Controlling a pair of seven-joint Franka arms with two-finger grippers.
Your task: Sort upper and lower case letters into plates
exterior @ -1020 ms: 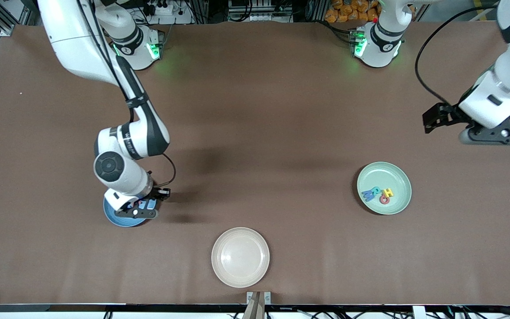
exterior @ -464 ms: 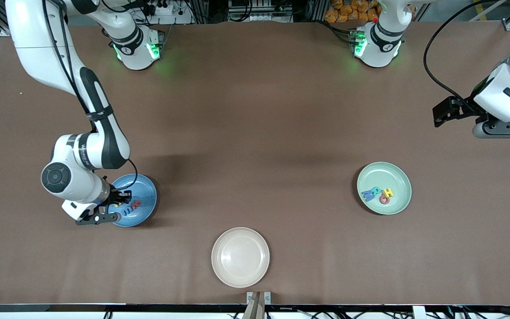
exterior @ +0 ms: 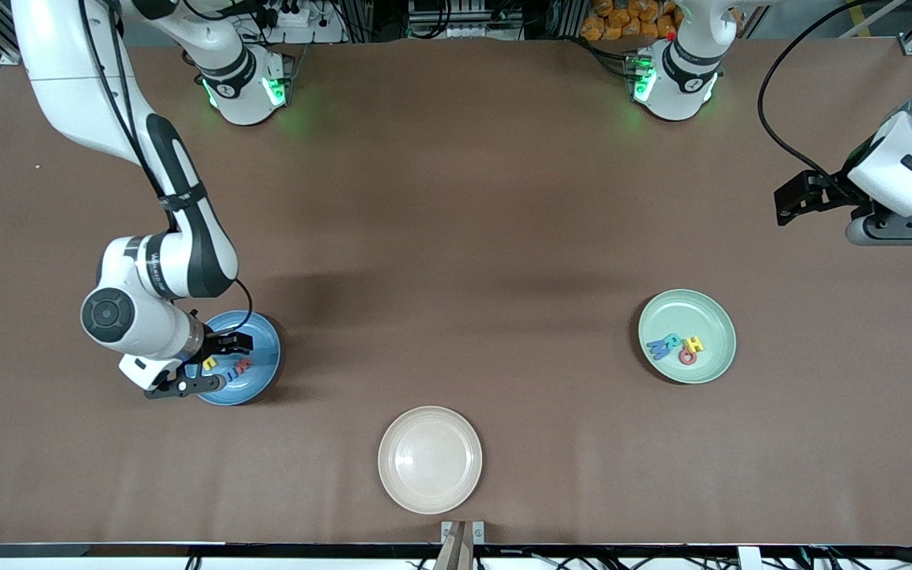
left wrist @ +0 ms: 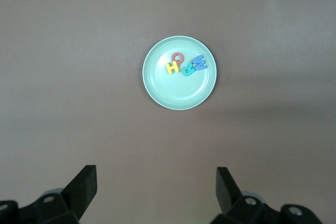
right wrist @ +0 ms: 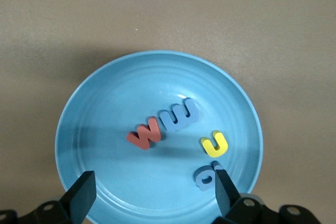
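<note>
On the brown table [exterior: 456,237], blue plate [exterior: 264,348] and green plate [exterior: 713,317] hold four letters each; both hands gape empty.

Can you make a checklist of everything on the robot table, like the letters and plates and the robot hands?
Surface: brown table, flat and bare between the plates.
Job's things: blue plate holds four letters: red, blue, yellow, grey-blue. Pale green plate holds four more, touching in a cluster.
Clutter: cream plate, nothing in it, nearest the front camera.
Hands: right hand open, low over the blue plate, holding nothing. Left hand open, holding nothing, waiting above the table at the left arm's end.
Cables: black cable loops along the left arm.
Surroundings: wires and frames past the table edge by the robot bases.
</note>
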